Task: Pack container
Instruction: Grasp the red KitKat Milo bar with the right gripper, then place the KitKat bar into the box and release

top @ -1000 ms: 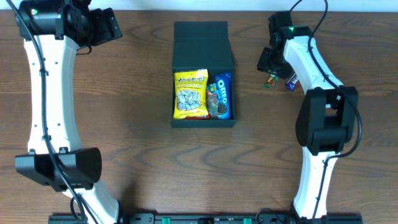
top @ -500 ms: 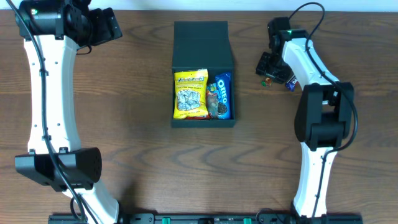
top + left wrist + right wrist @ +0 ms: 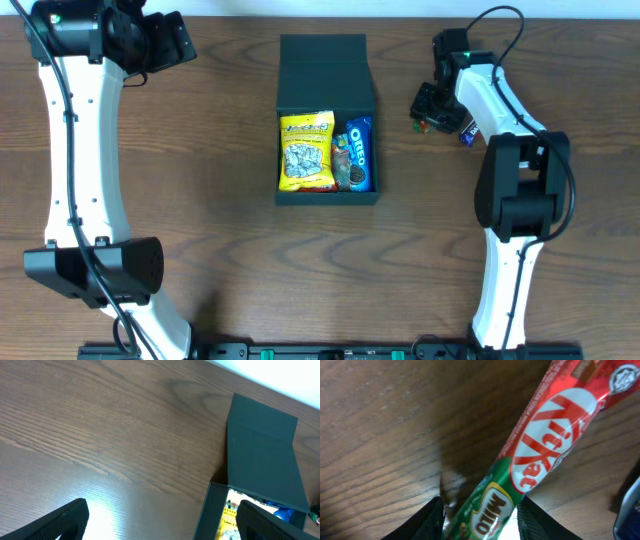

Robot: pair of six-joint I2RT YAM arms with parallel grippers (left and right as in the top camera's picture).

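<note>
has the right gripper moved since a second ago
Yes: the right gripper, holding the red-green KitKat bar, has shifted slightly toward the dark grey-teal cardboard box.

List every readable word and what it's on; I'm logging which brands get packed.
"KitKat": red part of the snack bar.
"MIL", rest cut off: its green part.
"OREO": blue packet in the container.
Too small to read: yellow packet print, the bar's round seal.
</note>
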